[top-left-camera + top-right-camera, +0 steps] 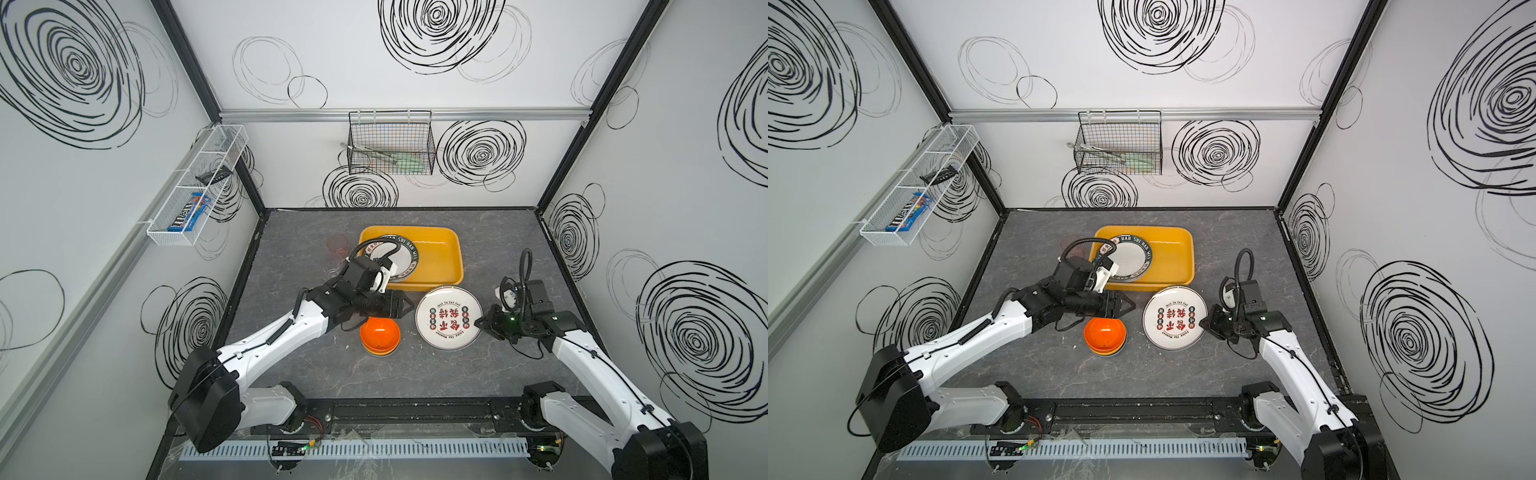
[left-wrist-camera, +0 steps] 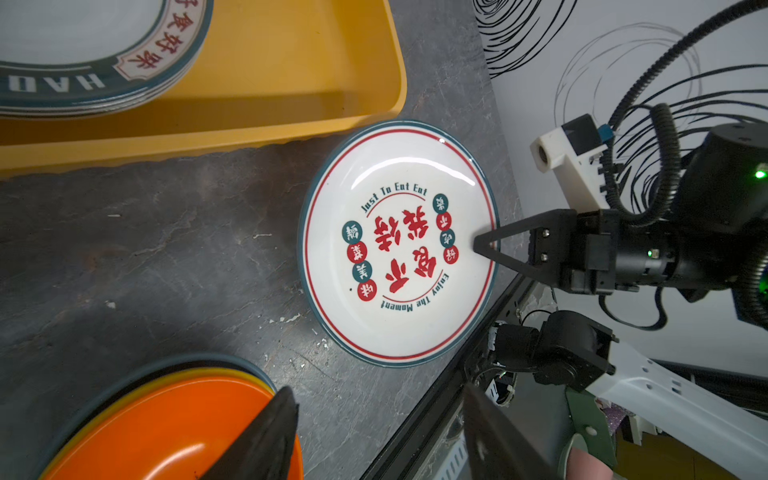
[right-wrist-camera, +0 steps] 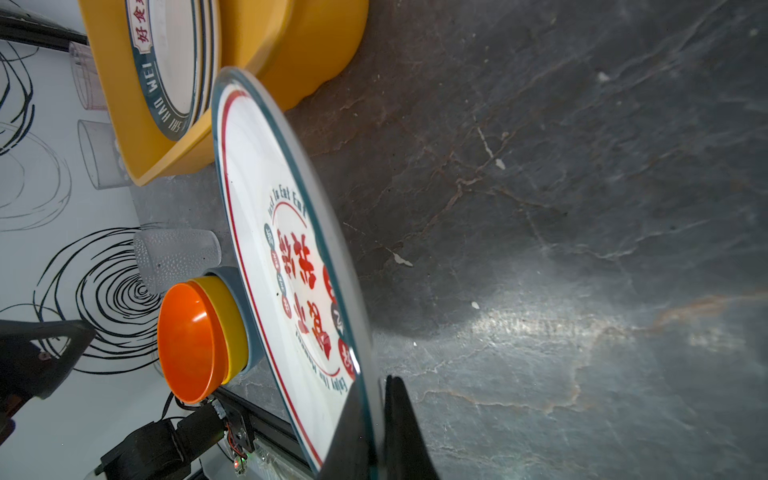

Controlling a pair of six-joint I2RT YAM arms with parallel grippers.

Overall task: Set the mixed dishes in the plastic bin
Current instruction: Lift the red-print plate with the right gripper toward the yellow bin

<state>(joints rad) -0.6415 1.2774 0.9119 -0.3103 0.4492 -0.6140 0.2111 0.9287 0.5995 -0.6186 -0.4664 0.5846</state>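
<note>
Right tool (image 1: 478,322) (image 2: 478,245): jaws clamped tight on the rim of the round white plate with red characters (image 1: 449,318) (image 2: 399,245) (image 3: 270,228). In the right wrist view one finger sits above the rim and one below.

The plate is held above the dark grey marbled surface (image 1: 498,249), just in front of the shallow yellow-orange plastic bin (image 1: 453,257) (image 1: 1183,257). Its far edge meets the bin's near wall; contact cannot be told. There is a shadow beneath.

Left tool (image 1: 409,306) (image 1: 1129,305): jaws spread wide, holding nothing. It hovers over the far edge of the stack of small bowls (image 1: 379,332) (image 3: 191,332), which has orange on top, then yellow, then blue-grey. The stack is left of the plate and apart from it.

A stack of white plates with dark green rim (image 1: 1131,257) (image 2: 62,33) lies in the bin's left half.

A pinkish transparent cup (image 1: 337,245) stands on the surface just left of the bin, outside it. A clear dimpled cup (image 3: 174,257) stands near the bowls.
</note>
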